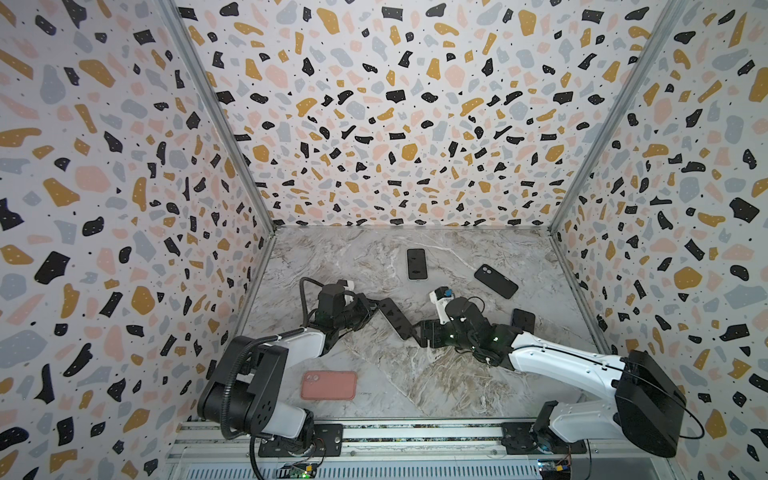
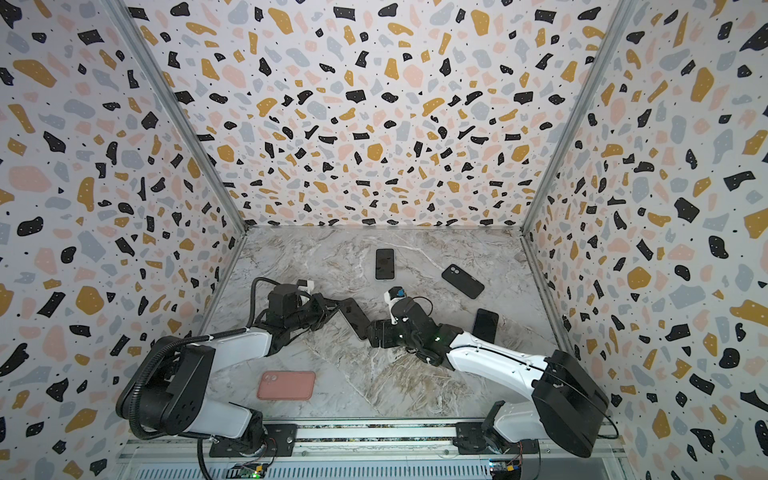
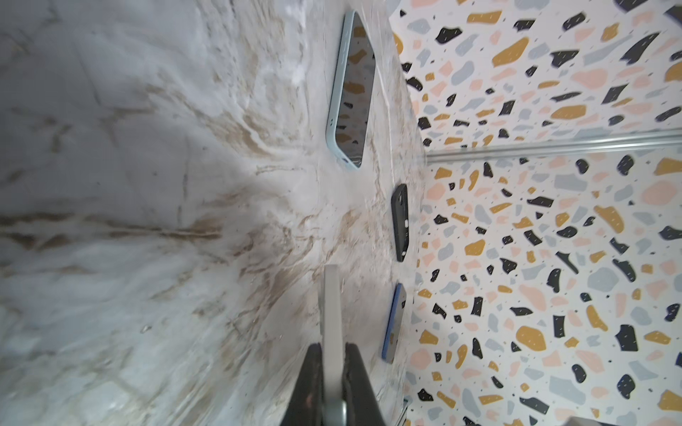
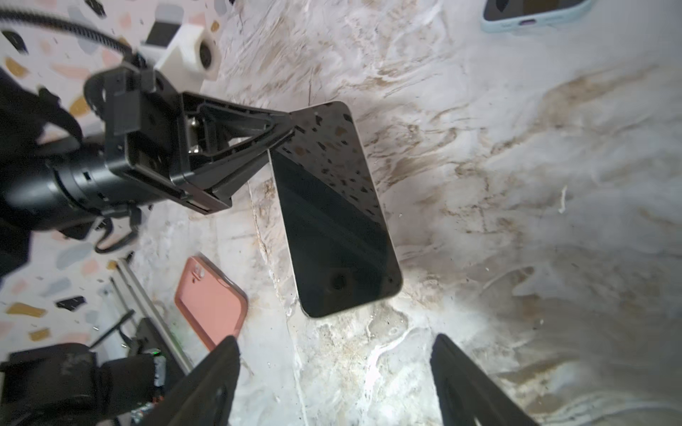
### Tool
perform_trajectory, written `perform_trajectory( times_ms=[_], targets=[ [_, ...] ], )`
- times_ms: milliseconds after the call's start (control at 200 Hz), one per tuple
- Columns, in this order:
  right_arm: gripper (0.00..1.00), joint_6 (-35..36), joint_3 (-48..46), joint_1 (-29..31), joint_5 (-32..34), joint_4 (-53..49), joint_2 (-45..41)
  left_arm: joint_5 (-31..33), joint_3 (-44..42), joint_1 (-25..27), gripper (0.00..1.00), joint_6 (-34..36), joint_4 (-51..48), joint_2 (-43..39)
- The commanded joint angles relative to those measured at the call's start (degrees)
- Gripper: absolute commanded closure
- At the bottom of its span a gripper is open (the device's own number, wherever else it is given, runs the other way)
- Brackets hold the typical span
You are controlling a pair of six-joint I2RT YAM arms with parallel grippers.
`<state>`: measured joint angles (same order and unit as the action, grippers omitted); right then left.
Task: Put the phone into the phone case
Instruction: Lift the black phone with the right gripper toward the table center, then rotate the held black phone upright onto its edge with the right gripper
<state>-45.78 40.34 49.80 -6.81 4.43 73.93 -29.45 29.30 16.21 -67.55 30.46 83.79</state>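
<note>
the left gripper (image 4: 286,127) is pinched tight on one end of the phone (image 4: 332,214), near a corner. the phone reaches out over the middle of the table (image 1: 353,257), screen up, between the two arms. the right wrist view shows this best: dark glass mirroring the speckled walls, a pale rim, and a shadow underneath. whether its free end touches the marble i can't tell.

the right gripper (image 4: 336,341) stands wide apart just short of that free end, holding nothing. in both top views the phone is only a dark slanted bar running from one gripper to the other, and the right jaws are hard to make out there. the left wrist view gives it edge-on, a thin pale strip clamped between the black fingers (image 3: 310,387).

the pink case (image 1: 329,385) lies near the left arm's base, well apart from the phone. the left wrist view misses it. the black case (image 1: 496,281) lies far right. a blue-cased phone (image 1: 523,320) sits beside the right arm, and a pale-cased phone (image 1: 417,264) lies toward the back.
</note>
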Motion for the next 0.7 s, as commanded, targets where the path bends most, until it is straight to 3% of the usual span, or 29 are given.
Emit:
perform_trajectory(
  times_ms=[0, 180, 410, 696],
  targets=[
    [0.17, -15.3, -6.7, -2.8, -6.7, 11.8, -5.1, 2.6, -1.6, 0.4, 1.0, -8.0, 11.3, -0.9],
    [0.17, -32.2, -16.5, -5.3, -11.1, 29.9, -7.8, 4.7, -3.0, 2.1, 1.0, -12.3, 16.6, -0.8],
    [0.2, -42.7, -18.6, -5.8, -15.8, 45.0, -1.9, 5.9, -3.0, 4.4, 1.0, -15.6, 21.1, -0.1],
    [0.27, -52.8, -22.4, -6.8, -11.2, 57.8, 2.7, 6.2, -3.2, 6.3, 1.0, -17.9, 24.1, -0.2]
  ],
)
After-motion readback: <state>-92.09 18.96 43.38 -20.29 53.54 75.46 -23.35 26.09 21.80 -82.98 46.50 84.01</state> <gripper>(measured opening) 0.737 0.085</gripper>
